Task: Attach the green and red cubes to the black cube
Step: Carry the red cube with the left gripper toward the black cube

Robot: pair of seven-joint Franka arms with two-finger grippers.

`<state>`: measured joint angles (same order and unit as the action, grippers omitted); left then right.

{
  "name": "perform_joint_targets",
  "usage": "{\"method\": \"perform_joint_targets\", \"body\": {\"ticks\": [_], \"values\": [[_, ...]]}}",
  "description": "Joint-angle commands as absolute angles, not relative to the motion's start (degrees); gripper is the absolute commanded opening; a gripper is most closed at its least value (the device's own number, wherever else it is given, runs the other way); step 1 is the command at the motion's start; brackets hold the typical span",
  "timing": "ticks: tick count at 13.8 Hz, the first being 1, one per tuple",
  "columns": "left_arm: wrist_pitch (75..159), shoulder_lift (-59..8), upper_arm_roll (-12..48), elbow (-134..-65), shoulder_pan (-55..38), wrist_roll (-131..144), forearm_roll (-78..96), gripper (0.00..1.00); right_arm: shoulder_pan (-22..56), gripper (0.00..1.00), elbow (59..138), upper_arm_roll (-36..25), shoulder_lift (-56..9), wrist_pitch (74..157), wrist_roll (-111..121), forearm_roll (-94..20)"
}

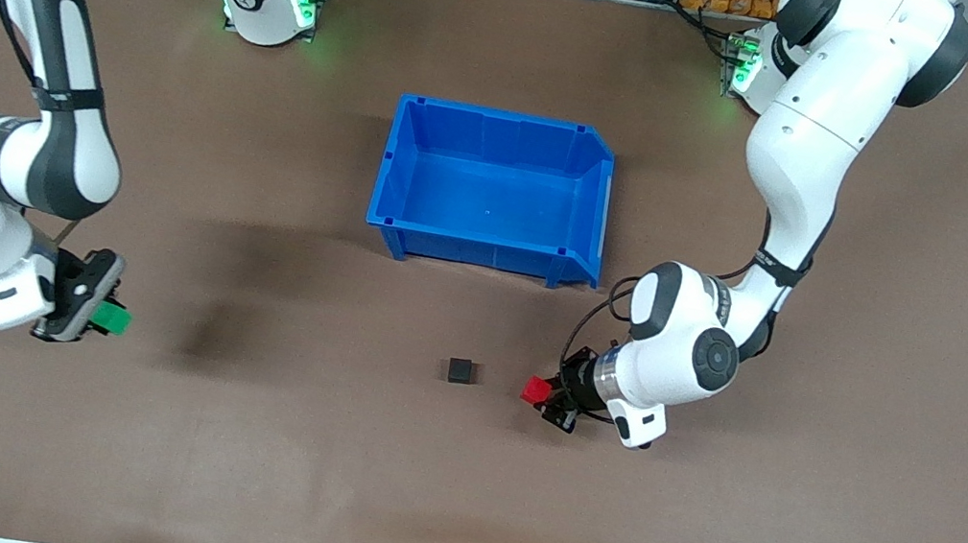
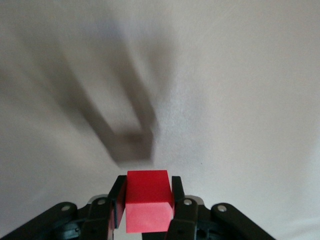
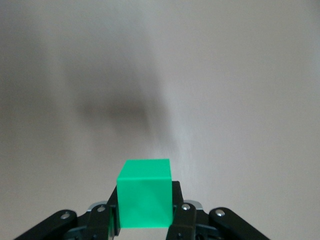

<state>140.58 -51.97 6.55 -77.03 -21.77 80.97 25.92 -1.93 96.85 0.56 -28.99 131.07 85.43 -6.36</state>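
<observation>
Front view gives me the whole layout: my left gripper (image 1: pixel 543 400) has its fingers clamped on the red cube (image 1: pixel 535 389), and my right gripper (image 1: pixel 98 315) has its fingers clamped on the green cube (image 1: pixel 112 318). Both wrist views confirm the holds, with the red cube (image 2: pixel 148 200) sitting squarely between the left fingers (image 2: pixel 177 192) and the green cube (image 3: pixel 145 192) squarely between the right fingers (image 3: pixel 176 197); about half of each cube sticks out past the fingertips, leaving a free face to mate. The black cube (image 1: pixel 460 370) lies on the bench (image 1: pixel 220 463) in the line between the two grippers, near the red cube's leading face and well apart from the green one. The blue bin (image 1: pixel 491 187) stands farther from the front camera than the black cube and plays no part that I can see. I judge that picking is done and the joining step is in hand: both coloured cubes are carried, neither yet touches the black one. How high each cube hangs above the bench I cannot tell. Next, as I see it, I bring the red cube's free face flush against the black cube's side, level and square. Since nothing holds the black cube, a push from one side may just slide it, so I would bring the green cube in from the right arm's end and press the two in together.
</observation>
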Motion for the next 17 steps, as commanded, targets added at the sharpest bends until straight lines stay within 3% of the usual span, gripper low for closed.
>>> {"method": "perform_joint_targets", "body": {"ticks": [1, 3, 8, 17], "values": [[143.87, -53.87, 6.42, -75.59, -23.46, 85.68, 26.89, 0.00, -1.41, 0.20, 93.00, 2.97, -32.94, 130.52, 95.41, -10.79], [145.10, -54.31, 6.33, -75.67, -24.43, 86.74, 26.89, 0.00, -1.06, 0.21, 90.02, 4.65, -36.37, 130.34, 104.38, -14.66], [147.82, -55.19, 6.33, -75.67, -26.80, 93.24, 26.81, 0.00, 6.31, 0.20, 85.97, 5.71, -37.35, 130.60, 104.25, -16.08], [151.17, -56.16, 5.27, -75.59, -29.88, 99.84, 26.54, 0.00, 15.02, 0.13, 75.07, 4.66, -45.43, 130.34, 69.54, -6.69]]}}
